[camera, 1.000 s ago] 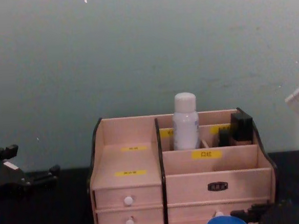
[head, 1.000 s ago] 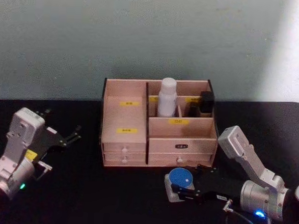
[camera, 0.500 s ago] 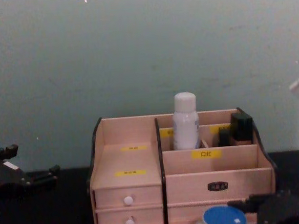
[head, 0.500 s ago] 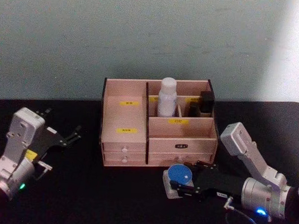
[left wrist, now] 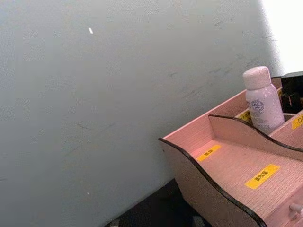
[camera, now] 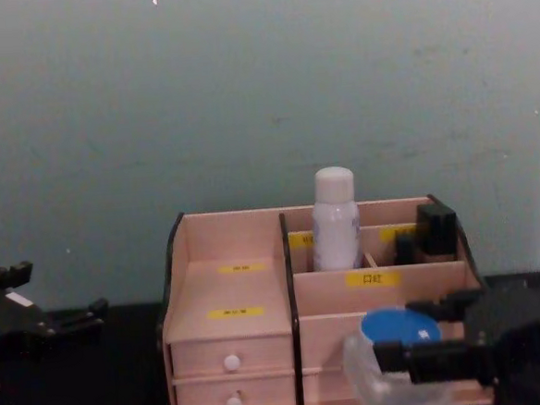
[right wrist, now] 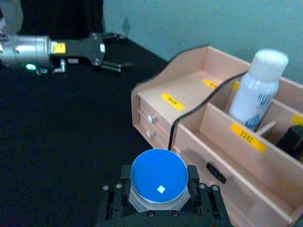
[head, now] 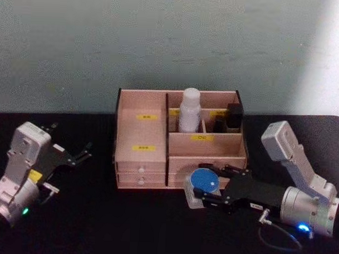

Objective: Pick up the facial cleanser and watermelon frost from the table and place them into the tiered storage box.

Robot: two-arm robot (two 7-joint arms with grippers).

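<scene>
The watermelon frost (head: 204, 183), a clear jar with a blue lid, hangs just above the table in front of the box's right drawers, and my right gripper (head: 207, 189) is shut on it. From the right wrist the jar (right wrist: 158, 176) sits between the two fingers (right wrist: 193, 174). From the chest the jar (camera: 398, 329) is level with the drawers. The facial cleanser (head: 189, 110), a white bottle, stands upright in a back compartment of the tiered storage box (head: 141, 138). My left gripper (head: 74, 155) rests open at the left, apart from the box.
A small black item (head: 233, 117) stands in the box's back right compartment beside the bottle. The box's left stepped compartment (right wrist: 182, 92) holds nothing. Black tabletop (head: 121, 220) stretches in front of the box. A pale wall rises close behind.
My right gripper has risen with the jar, from the table to drawer height. The left arm has stayed put.
</scene>
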